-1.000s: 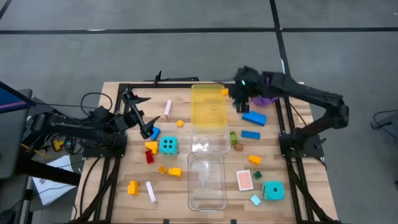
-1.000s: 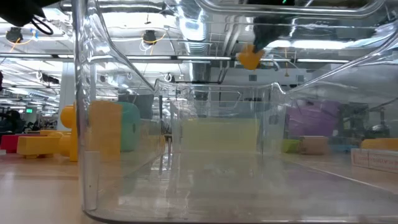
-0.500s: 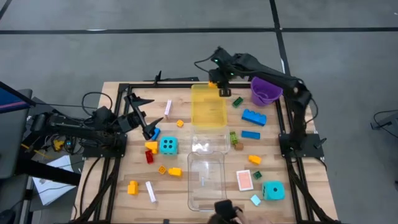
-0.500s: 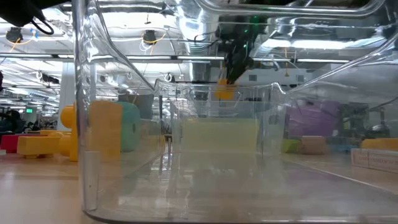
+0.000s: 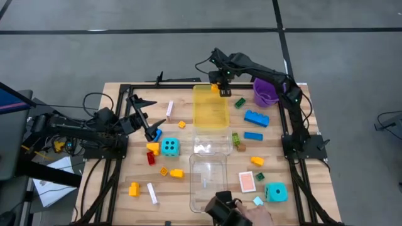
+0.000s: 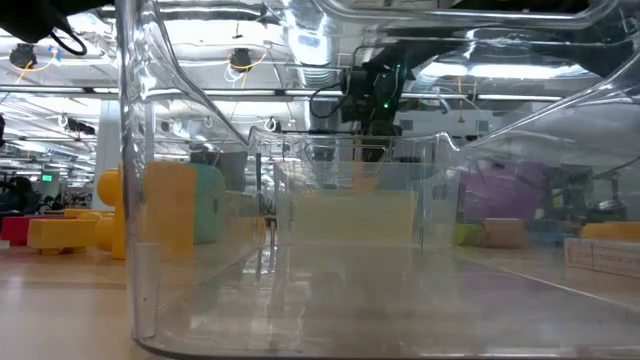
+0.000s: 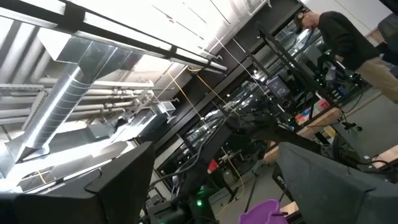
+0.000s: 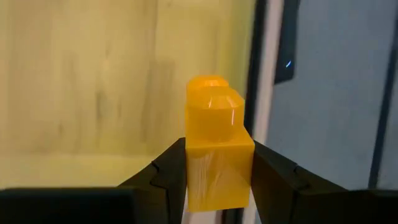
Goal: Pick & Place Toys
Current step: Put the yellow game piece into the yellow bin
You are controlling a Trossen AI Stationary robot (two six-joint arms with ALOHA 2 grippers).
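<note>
Orange brick (image 8: pixel 217 158) sits clamped in the right gripper (image 5: pixel 216 87) above the yellow-tinted tray's (image 5: pixel 211 113) far edge, ready for dropping inside, while the left gripper (image 5: pixel 143 120) waits with fingers spread.

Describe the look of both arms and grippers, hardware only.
Both arms are dark, jointed and slim. The right gripper has two black angular fingers; a small green light glows near its wrist in the low view. The left gripper has thin black pointed fingers, with black cables looping behind its base.
</note>
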